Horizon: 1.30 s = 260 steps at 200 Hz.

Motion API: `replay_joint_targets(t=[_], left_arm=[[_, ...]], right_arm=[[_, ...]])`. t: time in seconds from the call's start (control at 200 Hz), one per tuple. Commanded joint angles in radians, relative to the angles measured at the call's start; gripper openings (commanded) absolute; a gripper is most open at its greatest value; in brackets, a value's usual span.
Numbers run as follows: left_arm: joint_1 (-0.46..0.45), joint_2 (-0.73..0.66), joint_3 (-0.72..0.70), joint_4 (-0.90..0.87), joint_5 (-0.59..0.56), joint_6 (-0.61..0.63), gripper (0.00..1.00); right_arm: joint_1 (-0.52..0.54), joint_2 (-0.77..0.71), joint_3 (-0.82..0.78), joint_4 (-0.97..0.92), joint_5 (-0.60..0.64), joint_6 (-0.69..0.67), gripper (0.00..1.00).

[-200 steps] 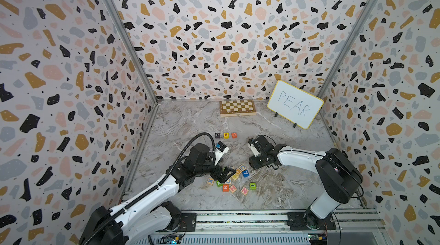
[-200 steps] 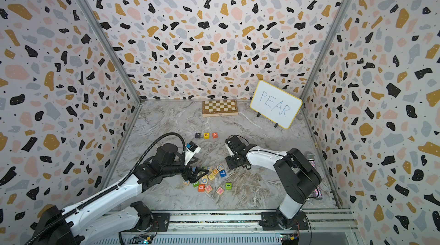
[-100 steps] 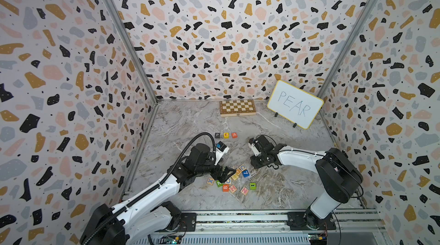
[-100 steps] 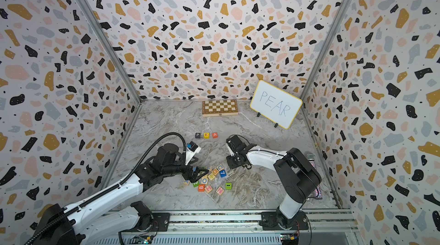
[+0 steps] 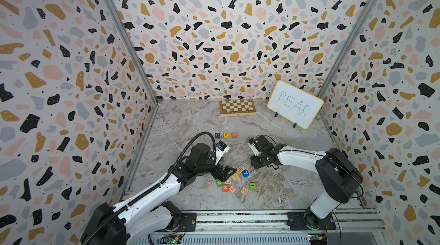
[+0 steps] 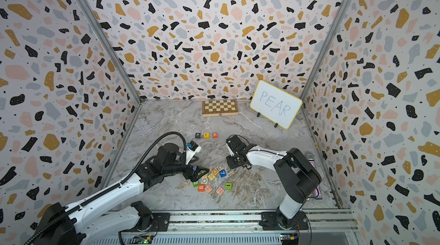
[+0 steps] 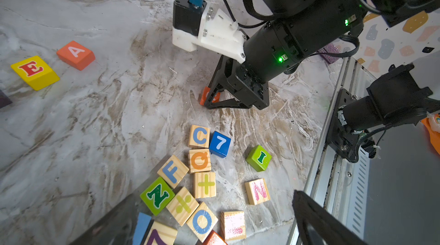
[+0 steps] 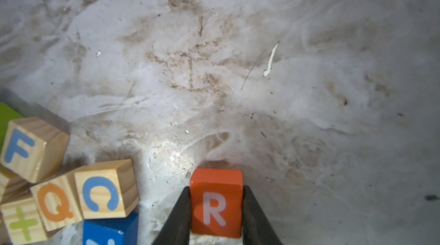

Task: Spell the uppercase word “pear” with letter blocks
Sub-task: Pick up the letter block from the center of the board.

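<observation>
Sitting near the C block (image 8: 104, 190), the R block (image 8: 216, 208) is pinched by the right gripper (image 8: 216, 189). If lifted fast, it could be knocked loose and dropped. The left gripper (image 5: 225, 172) is held open and empty.
</observation>
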Motion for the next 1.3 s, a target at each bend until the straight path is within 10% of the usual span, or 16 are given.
replay_joint_targets(t=[0.0, 1.297], left_arm=[[-0.006, 0.002, -0.001, 0.046, 0.003, 0.012, 0.99], [0.002, 0.163, 0.168, 0.133, 0.042, 0.139, 0.99]], right_arm=[[0.001, -0.030, 0.016, -0.069, 0.003, 0.008, 0.21], [-0.075, -0.008, 0.196, -0.056, -0.025, 0.002, 0.19]])
